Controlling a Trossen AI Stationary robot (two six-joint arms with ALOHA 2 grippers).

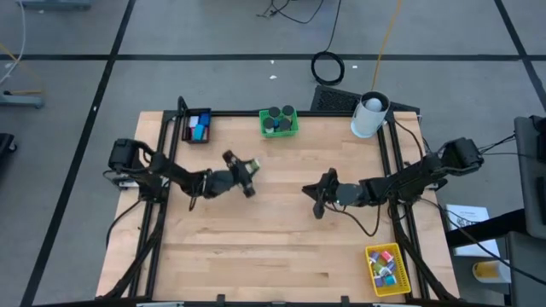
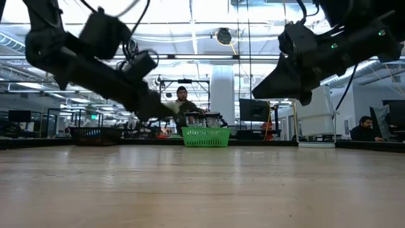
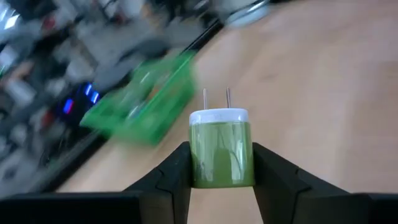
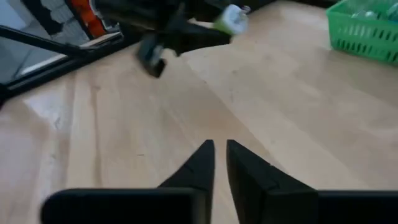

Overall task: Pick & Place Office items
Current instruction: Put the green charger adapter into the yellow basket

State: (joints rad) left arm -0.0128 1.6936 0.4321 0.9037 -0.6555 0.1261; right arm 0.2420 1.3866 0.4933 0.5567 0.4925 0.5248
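Observation:
A small green plug adapter (image 3: 221, 149) with a white cap and two metal prongs sits between the fingers of my left gripper (image 1: 248, 173), which is shut on it above the table's middle left. In the right wrist view the adapter (image 4: 231, 18) shows at the far end of the left arm. My right gripper (image 4: 221, 149) hovers over the table's middle right (image 1: 318, 196). Its fingertips stand a narrow slit apart with nothing between them. Clear jars with dark lids stand in the green bin (image 1: 278, 122). My left gripper pinches the adapter's green body (image 3: 200, 163) between its two fingers, one on each of two opposite sides. The white cap and the prongs (image 3: 216, 99) point forward, away from the fingers. The adapter is lifted clear of the table.
A black bin (image 1: 198, 126) with blue and red items stands at the far left. A yellow bin (image 1: 386, 266) with coloured clips is at the near right. A white cylinder (image 1: 369, 115) stands at the far right corner. People show in the room behind the table (image 2: 182, 95).

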